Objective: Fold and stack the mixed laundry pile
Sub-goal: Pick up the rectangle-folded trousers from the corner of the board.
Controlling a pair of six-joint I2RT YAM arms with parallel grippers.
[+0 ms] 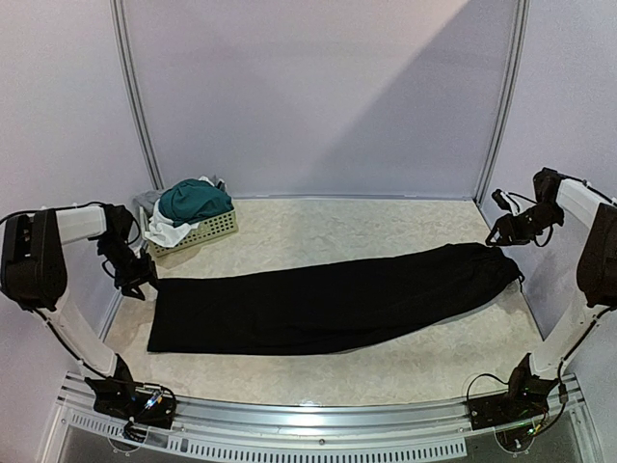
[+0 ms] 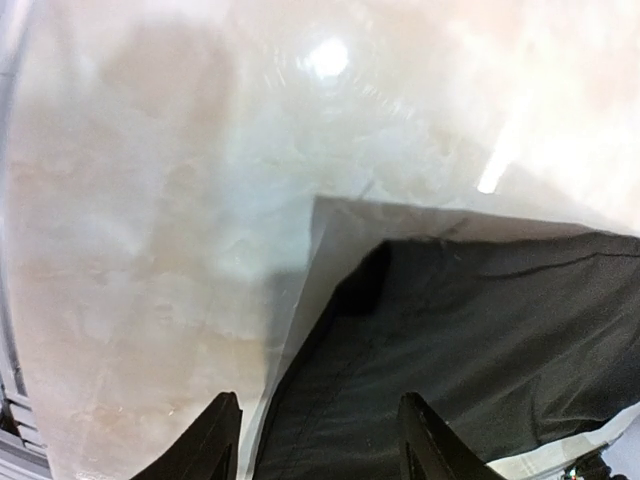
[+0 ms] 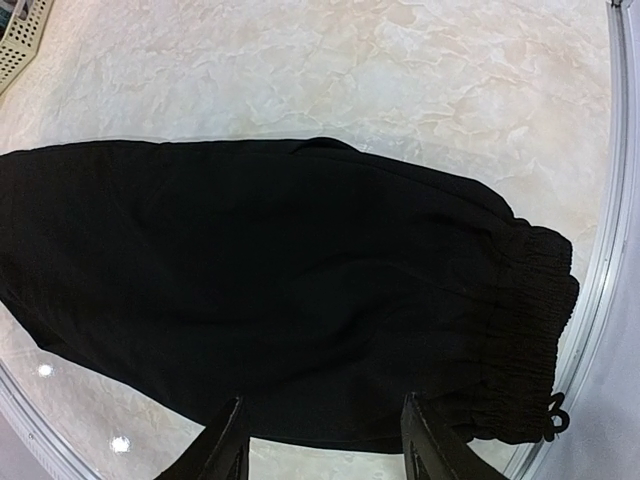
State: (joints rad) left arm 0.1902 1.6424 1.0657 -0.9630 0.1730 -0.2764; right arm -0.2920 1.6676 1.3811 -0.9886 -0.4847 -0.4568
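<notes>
Basket (image 1: 214, 231) holds teal shorts (image 1: 196, 201) and white cloth (image 1: 164, 232); left gripper (image 2: 318, 402) and right gripper (image 3: 325, 402) both partly open, empty.

no readable text, labels or numbers

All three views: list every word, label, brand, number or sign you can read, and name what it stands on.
None can be read in any view.
black trousers: no label or print shows, even on the waistband.
teal-green garment in the basket: no logo visible.
arm bases: any marking is too small to read.
</notes>
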